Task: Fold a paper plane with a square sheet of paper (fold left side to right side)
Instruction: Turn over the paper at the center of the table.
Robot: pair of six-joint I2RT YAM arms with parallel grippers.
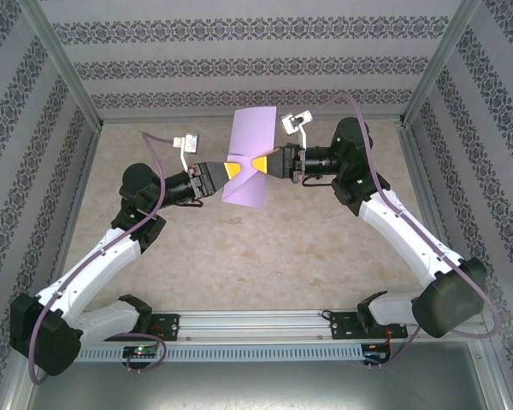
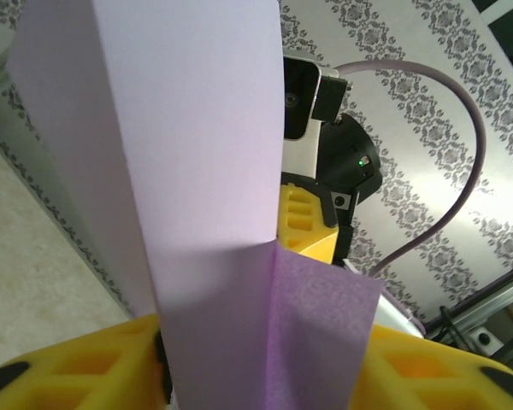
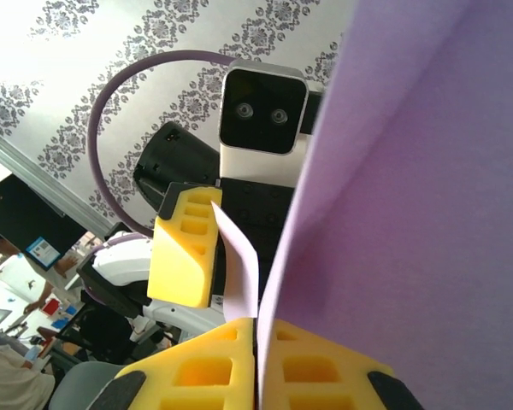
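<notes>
Two arms, two end effectors — seemingly one sheet of paper.

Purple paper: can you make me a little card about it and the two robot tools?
paper: lilac-purple, bent, held up in the air between the tools
right tool: shut on the paper's right side
left tool: jaws apart, one on each side of the paper's left side
table: beige, below the paper
</notes>
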